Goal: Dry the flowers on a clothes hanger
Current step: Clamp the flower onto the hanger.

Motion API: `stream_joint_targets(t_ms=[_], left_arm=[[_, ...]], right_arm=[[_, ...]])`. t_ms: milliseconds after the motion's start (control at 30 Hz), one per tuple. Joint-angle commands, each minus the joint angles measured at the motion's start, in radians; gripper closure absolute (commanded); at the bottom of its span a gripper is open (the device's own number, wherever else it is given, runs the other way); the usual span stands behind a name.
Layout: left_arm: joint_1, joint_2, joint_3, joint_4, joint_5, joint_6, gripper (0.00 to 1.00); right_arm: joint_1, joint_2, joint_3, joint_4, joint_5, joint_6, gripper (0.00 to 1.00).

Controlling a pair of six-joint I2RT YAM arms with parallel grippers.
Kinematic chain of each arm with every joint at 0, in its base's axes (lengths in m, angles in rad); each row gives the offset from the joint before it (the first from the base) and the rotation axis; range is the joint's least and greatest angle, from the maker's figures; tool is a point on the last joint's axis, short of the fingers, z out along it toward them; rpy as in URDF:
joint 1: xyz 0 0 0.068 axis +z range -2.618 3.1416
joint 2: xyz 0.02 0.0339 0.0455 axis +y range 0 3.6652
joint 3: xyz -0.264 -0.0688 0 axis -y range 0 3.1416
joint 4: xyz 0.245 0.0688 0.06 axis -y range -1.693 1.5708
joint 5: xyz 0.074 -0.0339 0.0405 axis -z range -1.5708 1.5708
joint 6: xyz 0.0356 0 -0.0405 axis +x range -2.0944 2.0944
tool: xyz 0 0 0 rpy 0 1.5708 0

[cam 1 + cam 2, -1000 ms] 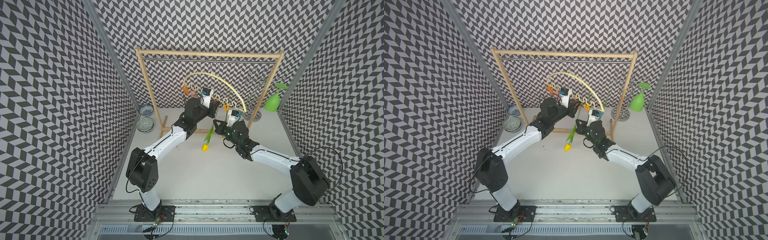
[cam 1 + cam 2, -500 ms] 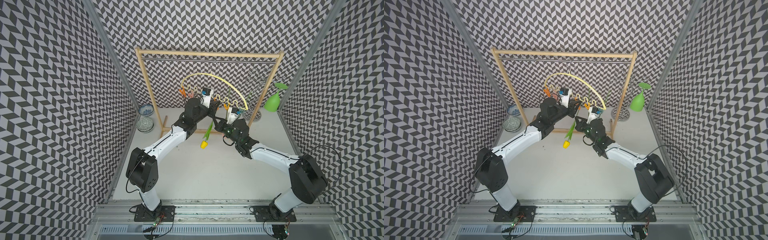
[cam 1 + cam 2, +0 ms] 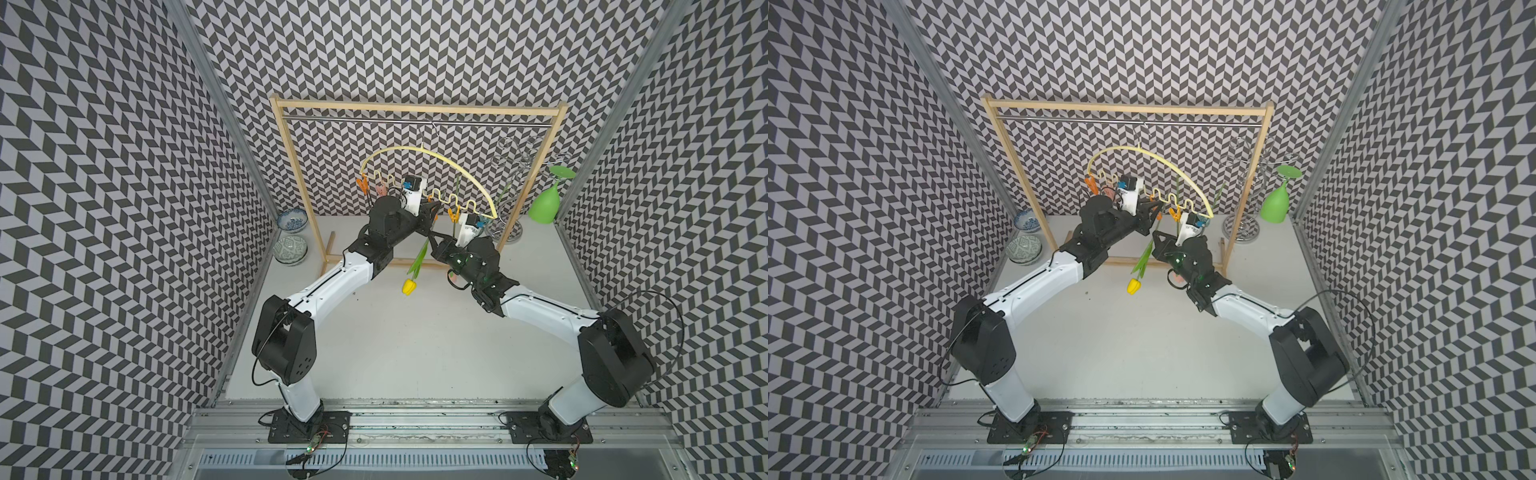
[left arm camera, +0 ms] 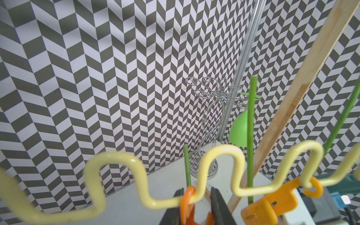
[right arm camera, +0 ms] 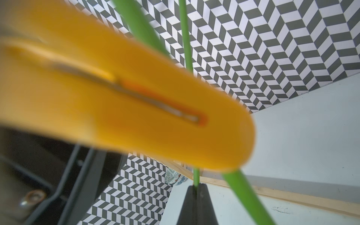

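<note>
Raised a little since a second ago, the yellow tulip [image 3: 409,286] hangs bloom-down over the counter [image 3: 415,365], and the right hand [image 3: 431,237] has come up and in, close to the left hand [image 3: 434,214] under the hanger [image 3: 415,146]. The right hand's jaws are together on the tulip's thin stem, which runs up from between them toward the hanger's wavy bar [image 4: 120,157]. The left hand is clamped on an orange pin [image 4: 186,196] that hangs by its ring from that bar. The cut end of a stem [image 4: 186,165] stands just behind this pin, but I cannot tell whether the pin grips it. Further along the bar two more stems [image 4: 251,136] stand upright, and the nearer one comes down to a second pin [image 4: 268,206], which is a paler orange. The hanger's hook sits on the rail [image 3: 415,121] of the rack [image 3: 415,109] at the back of the counter.
</note>
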Motion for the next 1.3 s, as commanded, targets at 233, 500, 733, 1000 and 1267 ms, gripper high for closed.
stream_joint_targets(t_ms=[233,500,733,1000,1267], left_arm=[[-0.007,-0.008,0.025,0.015,0.023,-0.011,0.74],[-0.007,0.003,0.019,0.020,0.035,-0.027,0.74],[-0.007,0.009,0.019,0.022,0.040,-0.037,0.74],[-0.007,0.002,0.021,0.029,0.039,-0.039,0.74],[-0.007,0.000,0.024,0.035,0.034,-0.037,0.74]], right_arm=[[-0.008,-0.008,0.023,0.074,-0.060,0.006,1.00],[-0.007,-0.013,0.009,0.118,-0.091,0.004,1.00],[-0.007,-0.020,0.014,0.119,-0.064,-0.008,1.00],[-0.015,-0.021,0.021,0.081,-0.008,-0.009,1.00],[-0.018,-0.047,-0.017,0.085,0.015,-0.006,1.00]])
